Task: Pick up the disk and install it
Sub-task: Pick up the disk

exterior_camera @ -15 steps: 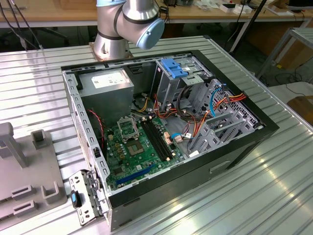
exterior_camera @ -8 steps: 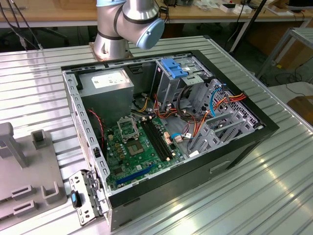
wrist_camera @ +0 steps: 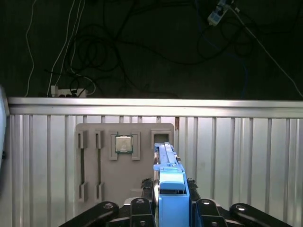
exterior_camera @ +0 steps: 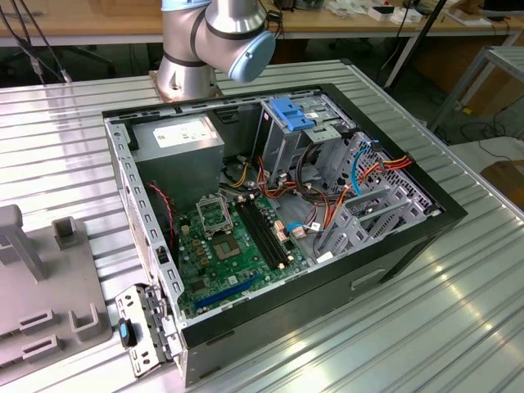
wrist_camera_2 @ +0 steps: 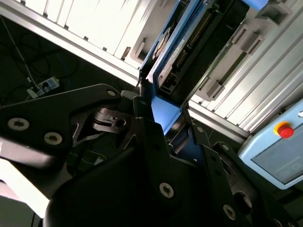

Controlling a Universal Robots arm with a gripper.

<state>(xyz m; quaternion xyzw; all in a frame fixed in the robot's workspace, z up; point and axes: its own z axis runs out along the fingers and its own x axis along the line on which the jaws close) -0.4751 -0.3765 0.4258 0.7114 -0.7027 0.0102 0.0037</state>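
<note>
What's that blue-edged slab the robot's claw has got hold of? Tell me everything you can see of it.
It is the disk, a flat dark metal slab with bright blue plastic rails along its edges and a white label on one face. The gripper is shut on one end, clamping it from both sides. It points toward a grey tray; whether its far end touches that cannot be told.

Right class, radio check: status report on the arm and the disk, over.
End effector shut on the disk. Disk held edge-on at the grey fixture tray. Case open, cables around its drive bays.
</note>
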